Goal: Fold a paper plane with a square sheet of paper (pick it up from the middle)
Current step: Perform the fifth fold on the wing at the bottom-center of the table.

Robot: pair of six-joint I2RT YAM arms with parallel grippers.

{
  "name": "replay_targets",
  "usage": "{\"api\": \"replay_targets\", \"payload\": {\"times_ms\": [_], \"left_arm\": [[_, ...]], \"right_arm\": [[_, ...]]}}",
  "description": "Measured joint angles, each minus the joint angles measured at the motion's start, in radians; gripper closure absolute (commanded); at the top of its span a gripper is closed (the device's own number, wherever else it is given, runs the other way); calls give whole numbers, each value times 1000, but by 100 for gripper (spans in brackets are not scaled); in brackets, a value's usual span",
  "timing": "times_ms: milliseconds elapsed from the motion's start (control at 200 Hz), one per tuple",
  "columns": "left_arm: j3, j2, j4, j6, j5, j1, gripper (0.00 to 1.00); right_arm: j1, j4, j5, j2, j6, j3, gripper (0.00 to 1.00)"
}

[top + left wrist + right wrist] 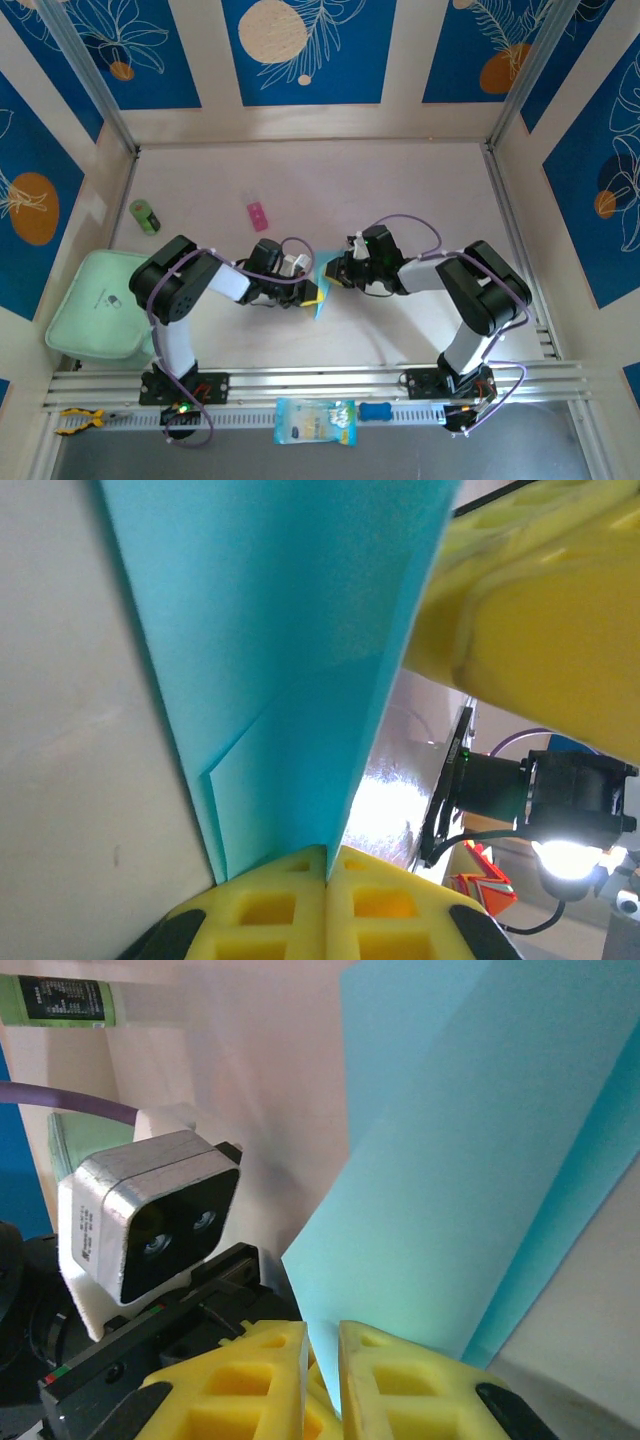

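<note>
Yellow pads (270,910) of the left end effector (327,868) are pressed together, clamped on an edge of the square sheet of paper (280,630), with a diagonal flap crease showing. Right end effector (322,1360) is part open around the opposite side, pads a little apart where the paper runs in. Sheet (325,283) is held on edge between the two, on the near side of the pink block (258,214) and toward the right arm, lifted off the worktop (400,190) or just grazing it, hard to say. Not a plane yet, partly folded. Risks: once both ends are clamped on thin paper, any pull apart could tear it and any push together could buckle it off the crease. The right pads stand open near a corner, so a pinch there could slip. Both end effectors sit very close and could knock together.
</note>
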Motion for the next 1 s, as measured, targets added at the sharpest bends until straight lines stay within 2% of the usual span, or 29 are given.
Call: {"api": "replay_targets", "payload": {"times_ms": [475, 1000], "left_arm": [[-18, 6, 51, -59, 3, 11, 100], [-19, 6, 43, -61, 3, 17, 100]], "right_arm": [[-2, 3, -5, 31, -2, 17, 84], [-2, 4, -11, 93, -2, 50, 85]]}}
